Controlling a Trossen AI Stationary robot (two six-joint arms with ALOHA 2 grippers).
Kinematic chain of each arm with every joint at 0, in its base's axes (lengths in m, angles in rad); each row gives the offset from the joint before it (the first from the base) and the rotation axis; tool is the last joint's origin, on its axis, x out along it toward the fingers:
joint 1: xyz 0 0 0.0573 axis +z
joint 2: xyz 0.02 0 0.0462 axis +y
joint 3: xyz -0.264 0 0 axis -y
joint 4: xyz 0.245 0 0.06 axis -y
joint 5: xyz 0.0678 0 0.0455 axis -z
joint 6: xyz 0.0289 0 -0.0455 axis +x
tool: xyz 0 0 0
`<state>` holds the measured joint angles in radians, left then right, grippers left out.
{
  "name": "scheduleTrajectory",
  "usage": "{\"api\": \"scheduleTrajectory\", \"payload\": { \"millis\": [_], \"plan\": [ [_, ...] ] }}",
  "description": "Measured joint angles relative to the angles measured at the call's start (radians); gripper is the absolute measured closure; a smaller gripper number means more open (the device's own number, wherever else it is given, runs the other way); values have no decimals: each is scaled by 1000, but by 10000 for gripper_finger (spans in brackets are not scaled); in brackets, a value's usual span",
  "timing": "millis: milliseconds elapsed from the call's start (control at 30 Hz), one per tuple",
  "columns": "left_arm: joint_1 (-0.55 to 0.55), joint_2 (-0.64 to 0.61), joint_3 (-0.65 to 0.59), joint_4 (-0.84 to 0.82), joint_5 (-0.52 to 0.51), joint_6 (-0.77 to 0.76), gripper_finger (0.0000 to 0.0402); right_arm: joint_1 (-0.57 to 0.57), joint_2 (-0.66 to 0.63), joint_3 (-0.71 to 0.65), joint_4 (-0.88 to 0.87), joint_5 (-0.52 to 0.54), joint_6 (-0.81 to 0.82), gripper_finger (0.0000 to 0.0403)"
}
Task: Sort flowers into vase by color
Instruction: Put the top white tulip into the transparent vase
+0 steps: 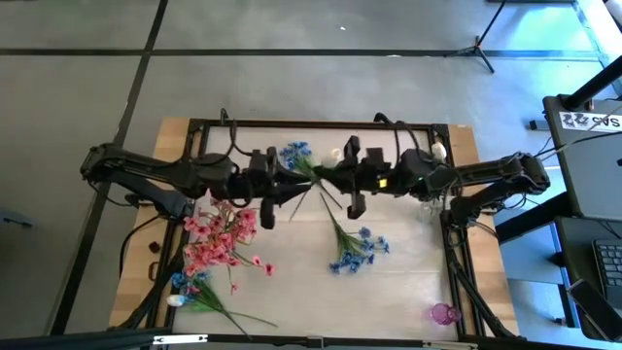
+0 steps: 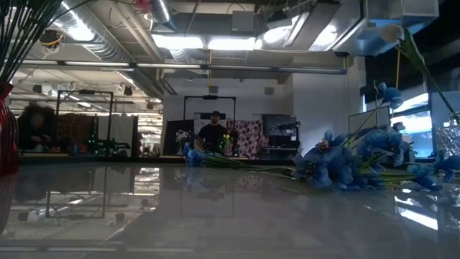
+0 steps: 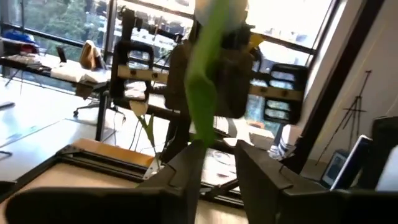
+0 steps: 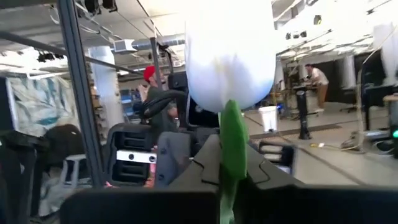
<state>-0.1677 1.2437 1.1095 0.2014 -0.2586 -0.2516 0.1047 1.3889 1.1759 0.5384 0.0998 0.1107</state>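
- The left gripper [image 1: 292,192] and the right gripper [image 1: 335,181] face each other above the back middle of the counter [image 1: 408,282], tips nearly meeting.
- In the right wrist view the right jaws are closed on the green stem of a white tulip [image 4: 231,53], whose bud stands straight up just past the fingers [image 4: 186,168].
- In the left wrist view the same stem [image 3: 204,87] runs up between the left fingers [image 3: 180,171], which sit either side of it with a gap on one side; whether they press on it cannot be told.
- From above, the tulip's bud [image 1: 335,155] shows just behind the spot where the jaws meet, next to a blue sprig [image 1: 295,154].
- A second blue bunch [image 1: 358,248] lies on the counter in front of the jaws, nearer the right arm's side.
- The pink flowers [image 1: 220,236] stand in a red vase in front of the left jaws, toward that arm's side.
- More blue and white blooms [image 1: 185,289] lie near the front corner beyond the pink flowers.
- A small pink vase [image 1: 443,313] stands at the front corner on the right arm's side, well apart from both jaws.
- A person [image 2: 213,134] stands in the room far behind the counter.
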Motion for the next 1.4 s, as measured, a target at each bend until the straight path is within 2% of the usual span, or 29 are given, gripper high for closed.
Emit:
{"api": "scheduleTrajectory", "payload": {
  "millis": [133, 233, 400, 533, 733, 1000, 1167, 1233, 1400],
  "plan": [
    [-5, -49, 0, -2, 0, 0, 286, -1, -71, 22, -82, 10, -54, 391],
    [-7, -93, 0, 0, 0, -1, 275, -12, -151, 34, -215, 4, -78, 397],
    [-22, -155, 0, 1, 13, -25, 269, -23, -323, 42, -523, -18, -89, 394],
    [-29, -189, 0, 3, 15, -8, 270, -22, -493, 42, -845, -16, -93, 398],
    [-29, -225, 1, 2, -16, 25, 272, -20, -729, 43, -1185, 65, 37, 399],
    [-29, -264, 1, 1, -20, 24, 272, -20, -886, 43, -1495, 125, 72, 400],
    [-29, -281, 1, 3, -11, -1, 272, -20, -949, 41, -1567, 181, 65, 400],
    [-29, -283, 1, -2, 27, 10, 272, -20, -968, 41, -1567, 223, 41, 400],
    [-29, -284, 1, -22, 127, 110, 272, -20, -1007, 41, -1589, 244, 4, 401]
  ]
}}
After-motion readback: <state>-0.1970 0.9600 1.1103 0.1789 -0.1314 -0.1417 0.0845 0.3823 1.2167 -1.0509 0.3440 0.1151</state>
